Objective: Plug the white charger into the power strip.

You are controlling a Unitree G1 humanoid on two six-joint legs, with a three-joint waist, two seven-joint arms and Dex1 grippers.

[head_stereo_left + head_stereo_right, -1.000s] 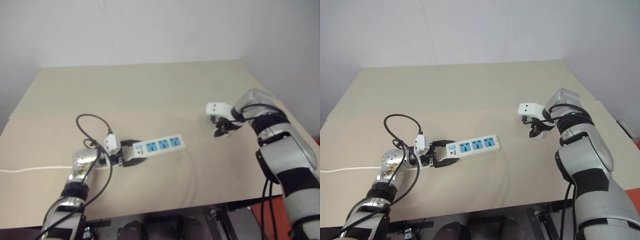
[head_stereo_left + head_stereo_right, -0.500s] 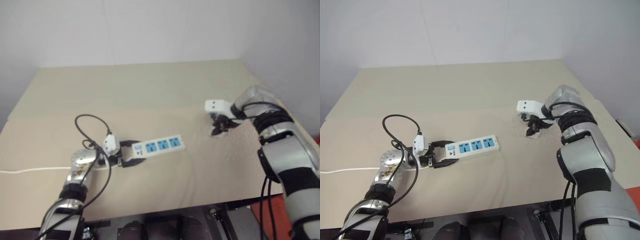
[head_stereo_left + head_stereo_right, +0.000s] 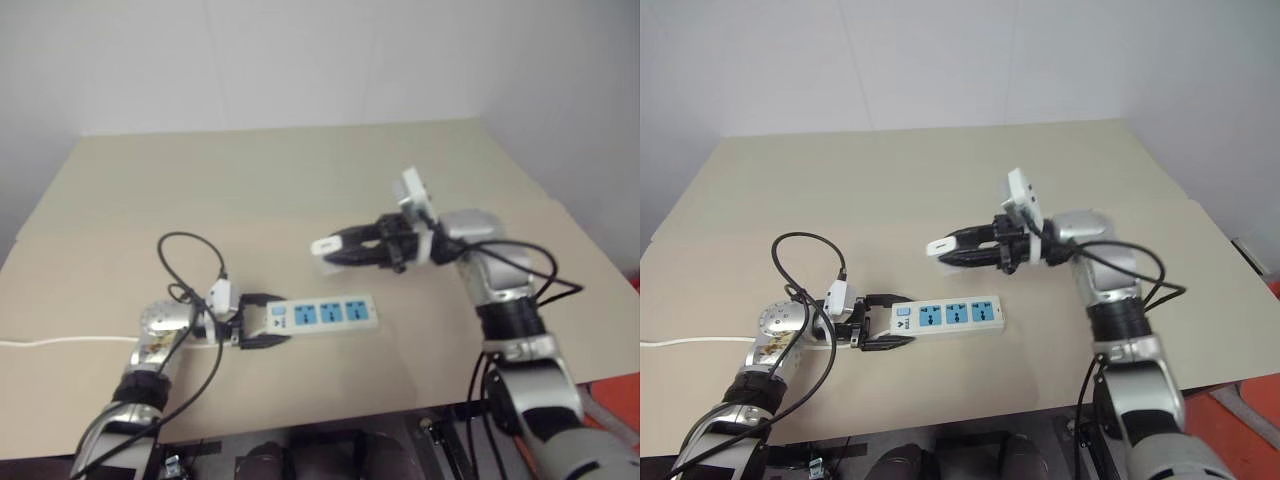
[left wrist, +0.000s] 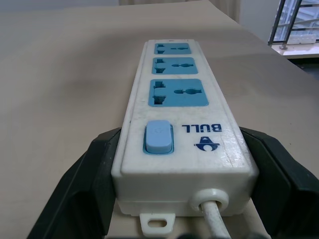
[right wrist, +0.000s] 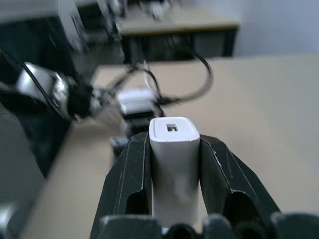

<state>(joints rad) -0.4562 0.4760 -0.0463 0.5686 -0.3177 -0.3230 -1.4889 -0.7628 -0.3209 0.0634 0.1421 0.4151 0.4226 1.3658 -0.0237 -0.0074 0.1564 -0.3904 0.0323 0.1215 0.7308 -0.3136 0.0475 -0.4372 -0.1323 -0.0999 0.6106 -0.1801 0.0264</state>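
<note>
Left gripper (image 3: 883,325) clamps the switch end of the power strip (image 3: 945,316), which lies flat on the tan table (image 3: 890,180), three blue sockets up. Right gripper (image 3: 945,250) is closed on the white charger (image 3: 939,246), held level in the air above the table, just beyond the strip, pointing to the robot's left.

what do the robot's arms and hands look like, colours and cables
Both arms are silver-grey metal with black bands at the joints. Each hand is a white boxy housing carrying two black fingers: the left hand and the right hand. Thin black cables loop from the left wrist and run along the right forearm.
</note>
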